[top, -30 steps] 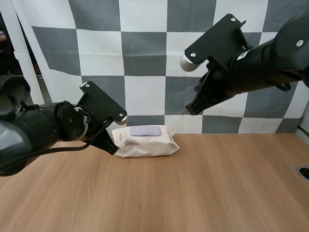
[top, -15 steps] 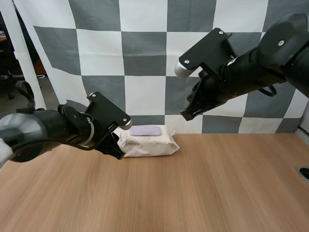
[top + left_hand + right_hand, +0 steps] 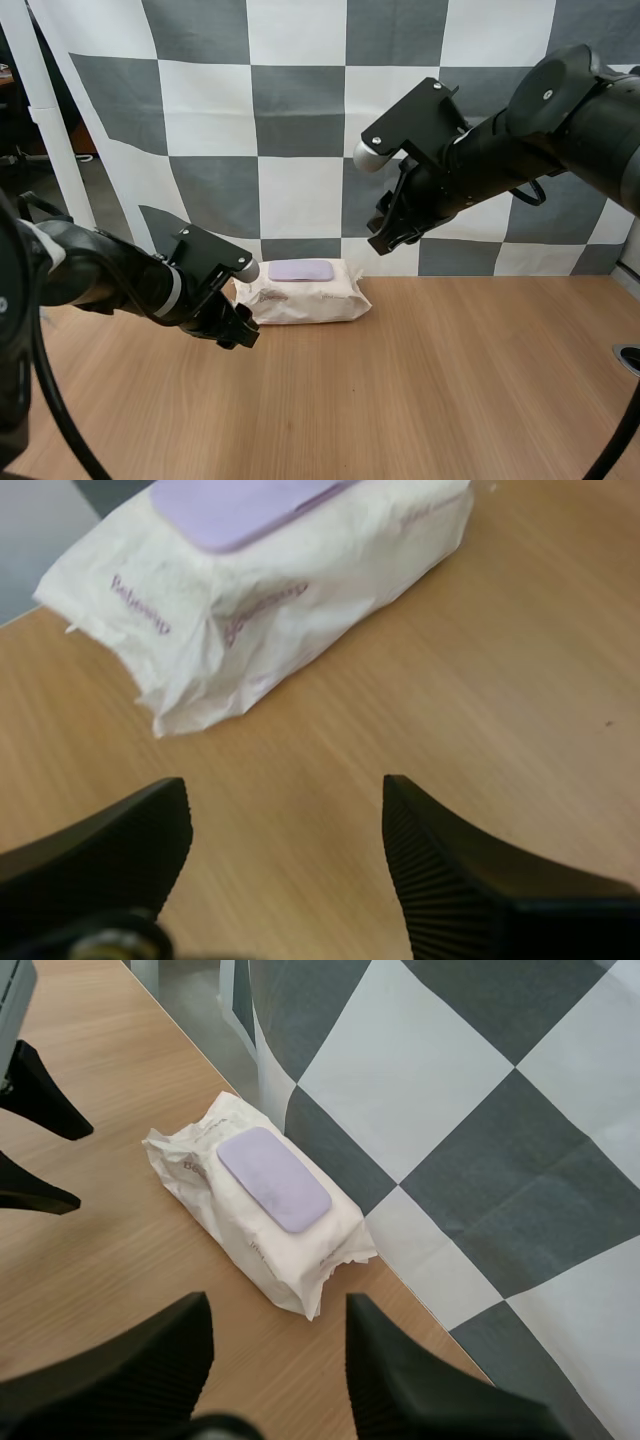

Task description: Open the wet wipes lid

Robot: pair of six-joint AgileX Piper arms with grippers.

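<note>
Left fingers (image 3: 450, 880) dropped toward the surface (image 3: 450, 380) just beside the wipes pack (image 3: 305, 295), spread apart. Right fingers (image 3: 410, 1380) moved in above it, also apart, holding nothing. Pack at back edge, lid (image 3: 301, 270) closed.

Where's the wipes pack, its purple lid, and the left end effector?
wet wipes pack (image 3: 305, 300): high view, wrapper's front face.
purple lid (image 3: 300, 270): high view, middle of top.
left end effector (image 3: 283, 788): left wrist view, between open fingertips.
</note>
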